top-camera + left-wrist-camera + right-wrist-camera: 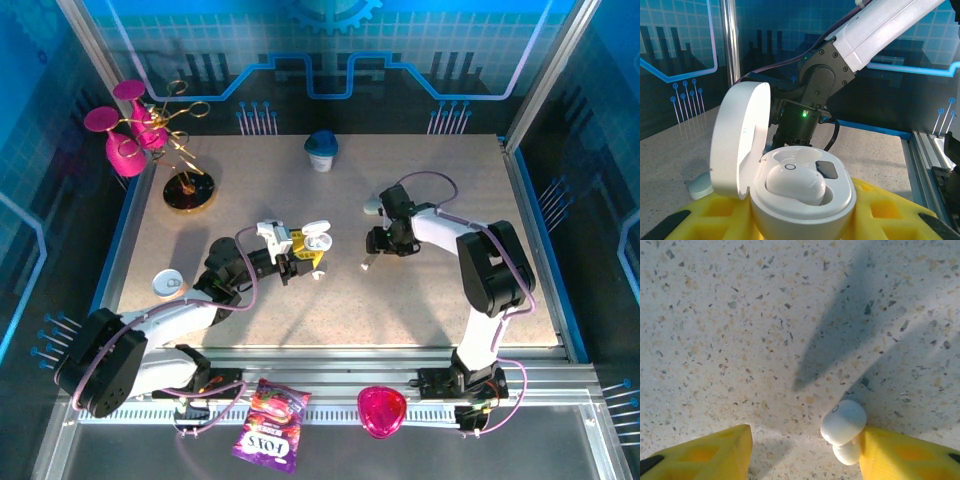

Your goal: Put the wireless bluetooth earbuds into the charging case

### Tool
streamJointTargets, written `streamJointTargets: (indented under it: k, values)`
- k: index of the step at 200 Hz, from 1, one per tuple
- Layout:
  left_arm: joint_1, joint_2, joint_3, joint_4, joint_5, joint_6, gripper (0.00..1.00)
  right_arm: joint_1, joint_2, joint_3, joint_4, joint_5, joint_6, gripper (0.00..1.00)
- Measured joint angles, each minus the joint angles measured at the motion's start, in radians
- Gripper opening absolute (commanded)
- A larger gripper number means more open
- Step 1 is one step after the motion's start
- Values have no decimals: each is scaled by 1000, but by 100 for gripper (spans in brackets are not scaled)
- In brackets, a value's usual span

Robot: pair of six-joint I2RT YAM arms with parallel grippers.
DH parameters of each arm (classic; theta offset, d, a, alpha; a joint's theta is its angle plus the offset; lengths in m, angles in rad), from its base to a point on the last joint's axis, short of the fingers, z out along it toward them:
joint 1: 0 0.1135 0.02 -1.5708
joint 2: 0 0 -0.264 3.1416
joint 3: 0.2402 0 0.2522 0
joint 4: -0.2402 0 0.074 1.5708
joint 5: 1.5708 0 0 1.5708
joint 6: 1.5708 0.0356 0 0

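The left gripper [297, 255] is pinched on the charging case [805, 212], whose lid [737, 145] stands open. One earbud [795, 185] sits in its pocket and the pocket beside it [827, 170] is bare. The right gripper [804, 440] is well below the case, towards the right arm, down at the table [740, 315]. Its fingers are spread wide. The second earbud [842, 422] touches the inner face of one finger only, and I cannot tell whether it rests on the table. That off-centre contact looks like the main risk. If the fingers close from here, the far finger would likely roll or flick the smooth, rounded bud away, or catch it twisted so that it will not match the bare pocket. On the way into the case, a wide finger could also knock the lid shut or unseat the first earbud.
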State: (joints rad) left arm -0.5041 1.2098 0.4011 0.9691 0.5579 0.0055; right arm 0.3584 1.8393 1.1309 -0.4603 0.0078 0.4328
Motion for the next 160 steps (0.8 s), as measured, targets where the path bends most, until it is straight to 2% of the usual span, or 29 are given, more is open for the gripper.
streamJointTargets:
  k: [60, 120, 160]
  values:
    - [0, 0, 0, 0, 0, 0, 25, 1, 11, 82, -71, 77, -50, 58]
    - [0, 0, 0, 0, 0, 0, 25, 5, 53, 191, -182, 136, -116, 38]
    - [0, 0, 0, -1, 0, 3, 24, 16, 126, 245, -237, 143, -127, 34]
